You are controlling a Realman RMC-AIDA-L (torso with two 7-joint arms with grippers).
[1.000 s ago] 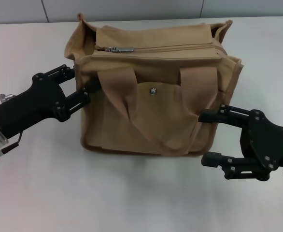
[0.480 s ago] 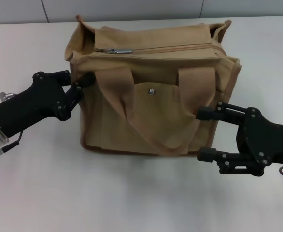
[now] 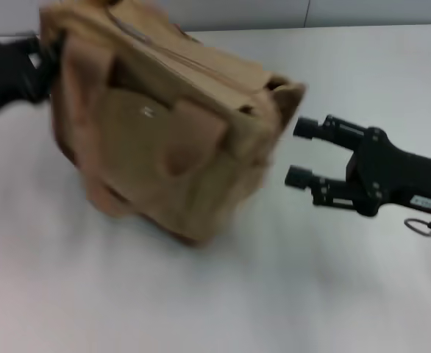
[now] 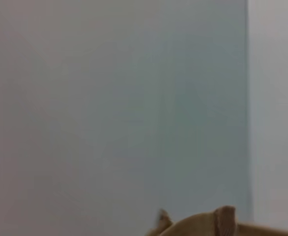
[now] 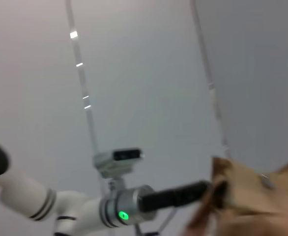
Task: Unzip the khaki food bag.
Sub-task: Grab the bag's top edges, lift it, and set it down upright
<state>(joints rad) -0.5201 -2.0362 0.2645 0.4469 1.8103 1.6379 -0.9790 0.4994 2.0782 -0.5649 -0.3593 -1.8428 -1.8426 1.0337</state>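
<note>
The bag [image 3: 164, 132] sits tilted at the bench's [image 3: 274, 294] far left, still zipped as far as shows. Left gripper [image 3: 35, 62] clamps its left end; right gripper [image 3: 304, 153] gapes empty beside it.

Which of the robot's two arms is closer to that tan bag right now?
The left. The left gripper is right against the far left top corner of the khaki food bag, which is tilted. The right gripper sits just off the bag's right end, jaws open, with a gap between them.
</note>
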